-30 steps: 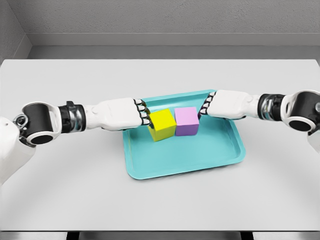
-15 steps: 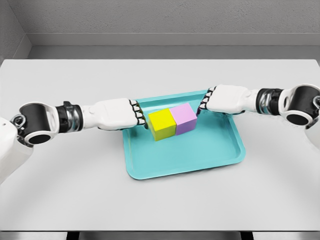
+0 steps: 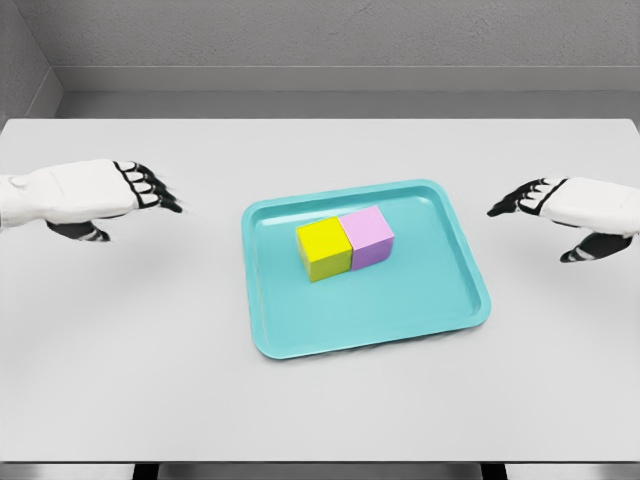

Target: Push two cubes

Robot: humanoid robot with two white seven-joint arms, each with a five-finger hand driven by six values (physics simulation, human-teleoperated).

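Head view: both arms are pulled back off the tray; a second ago each robot hand was pressed against a cube's outer side, half a second ago just clear of it.
Change: left robot hand [image 3: 95, 193] is now well to the left over the bare table [image 3: 320, 410]; right robot hand [image 3: 572, 207] is well to the right; neither touches anything.
Left robot hand state: fingers stretched out and loose, dark fingertips pointing toward the tray, holding nothing.
Right robot hand state: fingers extended and slightly spread, thumb hanging below, holding nothing.
Cubes: yellow cube [image 3: 323, 249] and purple cube [image 3: 367, 238] sit side by side with faces touching, no gap visible between them.
Cube shift: the pair looks the same as half a second ago, so the retreat did not disturb them.
Location: both cubes are inside the teal tray [image 3: 300, 340], in its upper middle part, away from the rim.
Look of cubes: plain solid-colour blocks, same size, flat on the tray floor, the pair turned slightly relative to the tray edges, yellow on the left.
Task meaning: the push looks finished, since the cubes are joined and the hands are withdrawn; probably nothing is left but parking the arms.
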